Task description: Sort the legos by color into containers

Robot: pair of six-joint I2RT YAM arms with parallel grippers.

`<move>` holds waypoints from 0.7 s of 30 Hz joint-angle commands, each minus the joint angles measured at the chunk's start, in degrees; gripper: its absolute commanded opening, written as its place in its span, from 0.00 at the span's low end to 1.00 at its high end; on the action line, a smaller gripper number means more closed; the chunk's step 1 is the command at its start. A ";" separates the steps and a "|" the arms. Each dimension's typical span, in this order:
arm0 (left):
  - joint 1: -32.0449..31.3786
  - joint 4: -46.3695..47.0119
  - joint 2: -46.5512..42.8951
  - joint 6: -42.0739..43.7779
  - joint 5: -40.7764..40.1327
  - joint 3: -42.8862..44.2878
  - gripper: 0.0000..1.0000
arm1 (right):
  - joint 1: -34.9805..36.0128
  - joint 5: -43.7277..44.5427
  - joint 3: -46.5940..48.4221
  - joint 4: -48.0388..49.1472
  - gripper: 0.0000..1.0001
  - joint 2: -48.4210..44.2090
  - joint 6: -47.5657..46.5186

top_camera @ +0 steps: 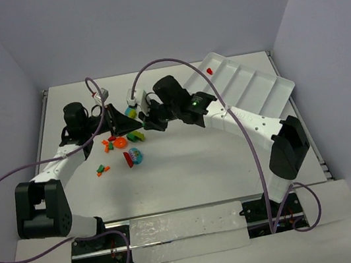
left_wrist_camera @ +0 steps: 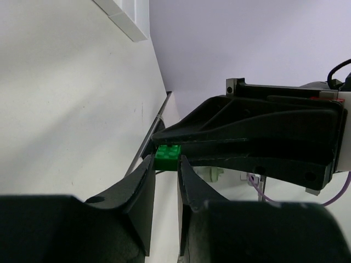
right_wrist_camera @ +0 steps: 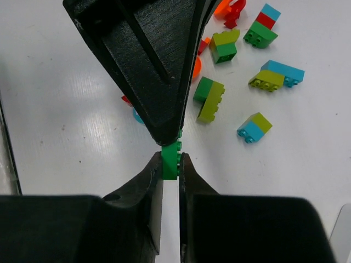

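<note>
- The left pincer (left_wrist_camera: 166,165) reaches in from the left side of the table (top_camera: 188,169). Its jaws are nearly together and nip one end of a small green brick (left_wrist_camera: 167,155).
- Loose legos (top_camera: 121,144) lie scattered on the table just below where the two pincers meet. They are green, yellow-green, cyan, red and orange, and several are joined in pairs.
- The green brick is held clear of the table, caught between the two pincers, which meet tip to tip. Its long side appears to run along the line from one pincer to the other.
- The right pincer (right_wrist_camera: 171,166) comes in from the right. Its jaws are pressed almost shut on the other end of the same brick.
- The white tray (top_camera: 270,93) lies at the far right, well apart from the brick. One red brick (top_camera: 209,71) sits in its leftmost compartment.
- The tray lies to the right of the brick, so the right arm is judged the nearer one to carry it there.
</note>
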 commanded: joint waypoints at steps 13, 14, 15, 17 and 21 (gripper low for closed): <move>9.26 -28.89 -3.47 32.03 -22.74 15.34 0.99 | -25.45 5.83 -2.27 -0.81 0.00 -0.62 -0.47; 9.20 -29.18 -5.01 34.86 -27.33 15.17 0.99 | -30.32 6.98 0.29 -2.39 0.00 1.56 -0.36; 9.13 -29.45 -6.05 36.97 -30.64 15.08 0.99 | -34.02 7.80 2.46 -3.54 0.00 4.28 0.23; 8.99 -30.07 -6.76 39.62 -33.54 14.95 0.99 | -38.79 8.54 6.64 -4.98 0.00 9.51 2.01; 8.99 -29.99 -7.09 41.00 -35.51 14.35 0.99 | -44.93 8.90 15.37 -7.09 0.00 17.40 5.81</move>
